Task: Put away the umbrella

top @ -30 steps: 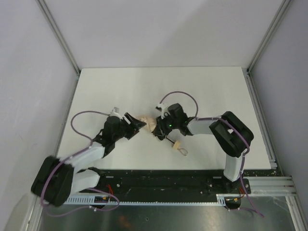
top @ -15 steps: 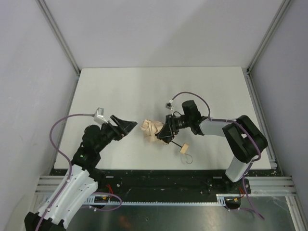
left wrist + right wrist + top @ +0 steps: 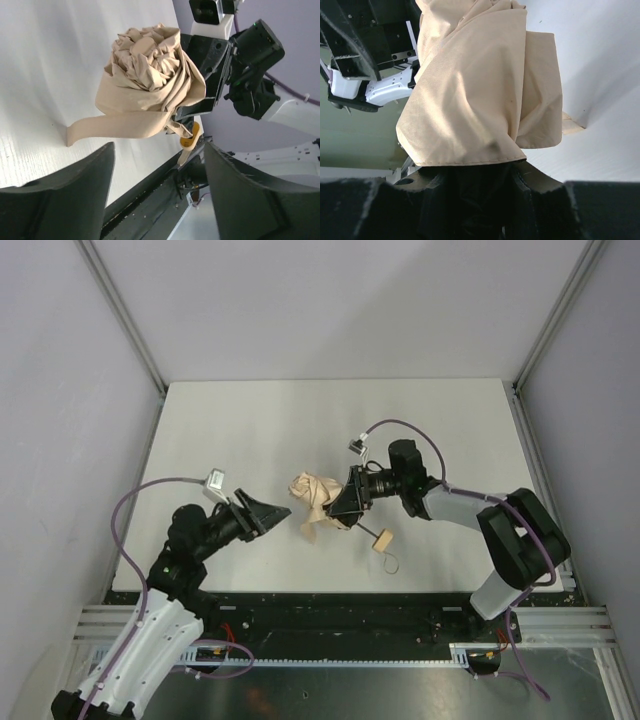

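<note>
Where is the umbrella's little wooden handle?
Top view: the small pale wooden handle is right of centre, near the white table's front edge, beside the right gripper holding the beige umbrella.

White table (image 3: 250,420) enclosed by pale lavender walls (image 3: 300,300).

Umbrella (image 3: 312,494) plain beige-tan, shaft (image 3: 363,528) blk, handle (image 3: 381,539) pale wood, surface (image 3: 250,420) white, cables (image 3: 403,423) purple

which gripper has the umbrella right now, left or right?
The right gripper: its jaws are clamped on the bundled beige umbrella. The left gripper is open and empty, stopping short of the fabric.
</note>
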{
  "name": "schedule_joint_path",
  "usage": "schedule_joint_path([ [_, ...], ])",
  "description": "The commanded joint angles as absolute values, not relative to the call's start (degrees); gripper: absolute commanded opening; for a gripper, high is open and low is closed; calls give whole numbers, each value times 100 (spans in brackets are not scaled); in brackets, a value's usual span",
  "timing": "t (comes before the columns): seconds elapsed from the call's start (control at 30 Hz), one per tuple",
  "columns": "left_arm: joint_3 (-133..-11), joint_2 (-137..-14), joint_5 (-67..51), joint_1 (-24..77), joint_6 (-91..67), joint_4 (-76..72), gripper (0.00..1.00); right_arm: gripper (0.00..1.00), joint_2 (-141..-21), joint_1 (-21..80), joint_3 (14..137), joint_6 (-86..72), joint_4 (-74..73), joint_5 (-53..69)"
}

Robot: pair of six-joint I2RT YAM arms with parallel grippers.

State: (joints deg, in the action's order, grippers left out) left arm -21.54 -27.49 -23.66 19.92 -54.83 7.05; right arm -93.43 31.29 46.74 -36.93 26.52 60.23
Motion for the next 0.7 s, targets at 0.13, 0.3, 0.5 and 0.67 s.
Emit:
schedule_joint_path([
  [0.13, -2591, -3404, -3017, 1951, -4911, 518, 97, 0, -8907, 3114, 4940, -2712, 1838, 6022],
  [0.3, -2909, -4231, -3100, 2044, -4895, 370, 99, 0, -8677, 3156, 5007, -2328, 1365, 5903],
  [0.5, -2277, -4138, -2425, 2519, -5774, -1472, 100, 0, -8535, 3349, 5010, -2500, 1465, 5678],
  [0.67, -2176, -4234, -1922, 2850, -6175, -1795, 99, 0, -8409, 3447, 5030, -2401, 1353, 5069],
])
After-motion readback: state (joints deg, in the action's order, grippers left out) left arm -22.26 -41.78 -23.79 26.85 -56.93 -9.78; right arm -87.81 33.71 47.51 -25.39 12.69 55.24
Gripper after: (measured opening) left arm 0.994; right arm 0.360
